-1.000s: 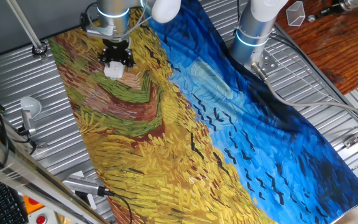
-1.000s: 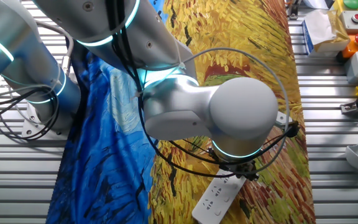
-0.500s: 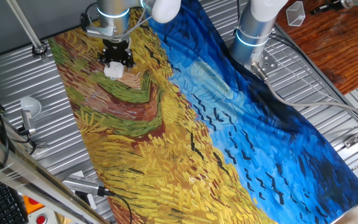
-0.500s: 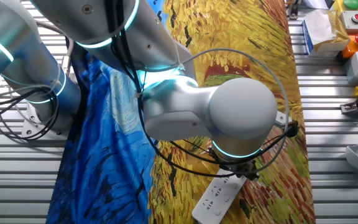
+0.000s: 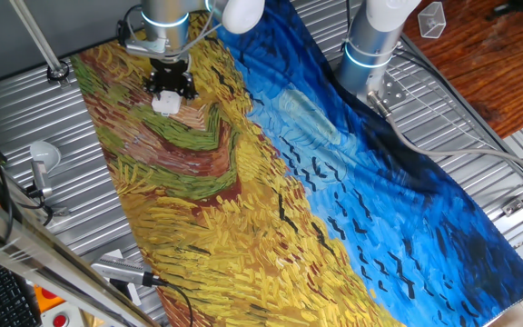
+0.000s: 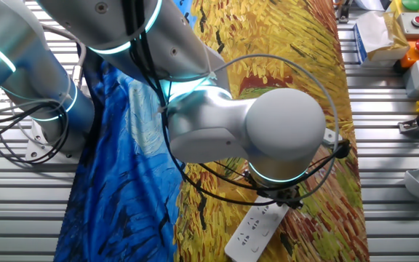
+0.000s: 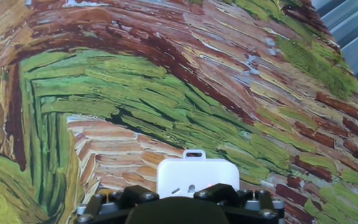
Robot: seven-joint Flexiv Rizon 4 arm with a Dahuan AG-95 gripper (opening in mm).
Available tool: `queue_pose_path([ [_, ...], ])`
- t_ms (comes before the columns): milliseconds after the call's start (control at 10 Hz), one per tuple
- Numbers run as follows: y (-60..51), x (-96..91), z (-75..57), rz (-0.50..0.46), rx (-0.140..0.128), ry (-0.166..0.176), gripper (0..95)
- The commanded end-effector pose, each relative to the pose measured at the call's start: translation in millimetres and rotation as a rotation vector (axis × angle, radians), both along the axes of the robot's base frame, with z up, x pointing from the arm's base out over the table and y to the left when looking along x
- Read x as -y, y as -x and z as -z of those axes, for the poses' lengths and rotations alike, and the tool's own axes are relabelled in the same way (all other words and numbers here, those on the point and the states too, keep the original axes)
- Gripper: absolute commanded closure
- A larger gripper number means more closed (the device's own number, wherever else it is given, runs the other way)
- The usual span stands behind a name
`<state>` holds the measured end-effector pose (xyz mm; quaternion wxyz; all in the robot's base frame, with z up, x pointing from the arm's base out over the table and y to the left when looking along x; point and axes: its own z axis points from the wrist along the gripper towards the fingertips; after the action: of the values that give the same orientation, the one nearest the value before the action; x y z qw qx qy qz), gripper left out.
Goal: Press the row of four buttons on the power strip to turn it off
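Three views gave only partial looks at the strip [image 6: 254, 229]. In the other fixed view it lay flat on the painted cloth [image 6: 297, 87] at the bench's [image 6: 391, 145] near edge, its upper end hidden under the arm's [image 6: 253, 135] big round joint and the black end effector [image 6: 286, 196]; faint marks along its white face could not be resolved into buttons. In one fixed view it showed only as a small white patch [image 5: 165, 103] directly below the end effector [image 5: 170, 84], on the yellow-green part of the cloth [image 5: 243, 182]. The hand view caught just its end [image 7: 197, 177], with a small loop tab, poking out above the end effector's dark body [image 7: 179, 208], which cut off the rest. No view showed the fingertips clearly, so I could not tell how far apart they stood or whether they touched the strip. A grey-white ladle lay well apart on the ribbed bench [image 5: 25, 118].
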<state>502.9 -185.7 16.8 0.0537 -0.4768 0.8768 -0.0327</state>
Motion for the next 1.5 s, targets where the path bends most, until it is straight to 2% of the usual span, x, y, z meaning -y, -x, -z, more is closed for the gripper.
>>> queue_pose_path([
  [100,1.0,0.2,4.9,0.000,0.006,0.002,19.0],
  [500,1.2,1.1,2.7,-0.001,0.006,0.006,19.0],
  [800,-3.8,2.5,-12.7,-0.007,-0.010,0.023,19.0],
  [900,-7.0,4.1,-30.2,0.001,-0.019,0.021,19.0],
  [1000,-7.6,5.1,-40.3,0.002,-0.027,0.025,19.0],
  [1100,-2.9,10.5,-50.4,0.008,-0.028,0.032,19.0],
  [1400,-0.1,13.9,-53.5,0.001,-0.036,0.042,19.0],
  [1500,-0.1,13.9,-53.5,-0.008,-0.039,0.071,38.0],
])
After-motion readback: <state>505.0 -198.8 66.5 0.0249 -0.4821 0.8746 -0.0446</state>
